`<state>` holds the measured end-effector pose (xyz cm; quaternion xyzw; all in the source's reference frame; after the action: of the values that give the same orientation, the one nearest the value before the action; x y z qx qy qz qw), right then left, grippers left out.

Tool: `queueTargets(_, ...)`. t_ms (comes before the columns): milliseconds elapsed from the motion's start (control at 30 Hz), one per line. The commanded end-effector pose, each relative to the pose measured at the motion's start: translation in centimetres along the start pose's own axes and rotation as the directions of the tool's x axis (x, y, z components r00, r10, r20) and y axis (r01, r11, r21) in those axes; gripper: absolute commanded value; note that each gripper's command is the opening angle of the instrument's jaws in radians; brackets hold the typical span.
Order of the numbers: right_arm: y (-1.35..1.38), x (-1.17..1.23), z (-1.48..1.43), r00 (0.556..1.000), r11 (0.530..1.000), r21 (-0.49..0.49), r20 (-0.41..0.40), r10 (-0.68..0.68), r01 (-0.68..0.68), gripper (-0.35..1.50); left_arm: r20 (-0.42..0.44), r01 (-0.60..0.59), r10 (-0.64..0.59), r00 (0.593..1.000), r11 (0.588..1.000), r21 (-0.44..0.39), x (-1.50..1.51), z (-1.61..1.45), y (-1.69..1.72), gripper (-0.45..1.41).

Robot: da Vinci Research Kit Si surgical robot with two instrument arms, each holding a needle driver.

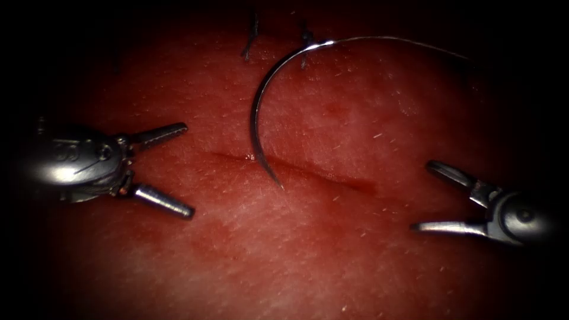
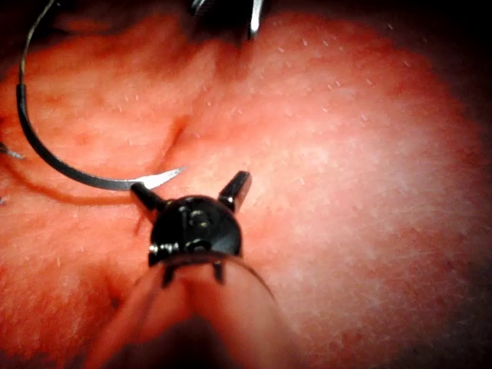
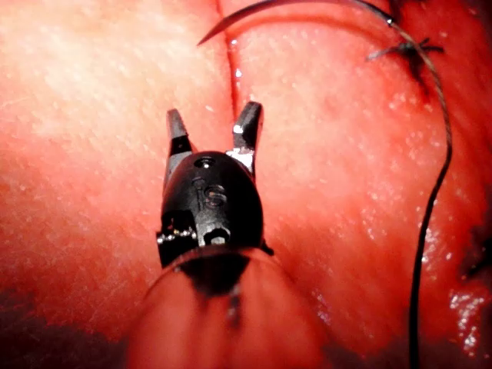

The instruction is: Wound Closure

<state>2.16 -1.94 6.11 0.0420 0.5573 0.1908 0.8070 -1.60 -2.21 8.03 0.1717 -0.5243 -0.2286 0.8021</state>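
Observation:
A curved needle [image 1: 259,109] lies free on the tissue [image 1: 332,249], its point [image 1: 280,185] resting over the cut [image 1: 314,175] and its tail end far up, where the thread [image 1: 403,41] leaves toward the right. Neither tool holds it. My left tool [image 1: 178,169] stands open left of the cut with nothing between its jaws. My right tool [image 1: 428,195] stands open at the cut's right end, also holding nothing. The left wrist view has the needle [image 2: 46,157] with its point beside my left tool [image 2: 192,190]. The right wrist view has my right tool [image 3: 213,123] open, the needle [image 3: 254,14] and the thread [image 3: 430,207].
Two short dark cut ends of thread [image 1: 251,38] stick out of the tissue beyond the needle's tail; one knotted stitch [image 3: 405,48] appears in the right wrist view. Red fluid wets the tissue around the cut.

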Motion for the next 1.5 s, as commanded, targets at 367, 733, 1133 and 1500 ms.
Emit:
queueTargets(367, -0.03, -0.07, 0.07, 1.0, 1.0, 0.002, 0.001, 0.0, 0.0, 0.56, -0.032, 0.033, -0.038, 0.999, 0.989, -0.142, -0.03, 0.13, -0.03, 0.85)
queueTargets(733, -0.07, -0.06, 0.14, 1.0, 1.0, 0.004, 0.013, 0.003, -0.003, 0.62, 0.077, 0.434, -0.438, 0.896, 0.823, -0.366, -0.25, 0.67, 0.07, 1.1)
queueTargets(1133, -0.16, -0.05, 0.25, 0.999, 1.0, 0.013, 0.039, -0.027, 0.026, 0.71, 0.164, 0.57, -0.575, 0.802, 0.652, -0.5, -0.19, 1.04, 0.47, 0.77)
queueTargets(1500, -0.17, -0.02, 0.24, 0.999, 0.999, 0.015, 0.039, -0.037, 0.036, 0.71, 0.052, 0.51, -0.588, 0.807, 0.651, -0.562, 0.39, 1.27, 0.65, 0.88)
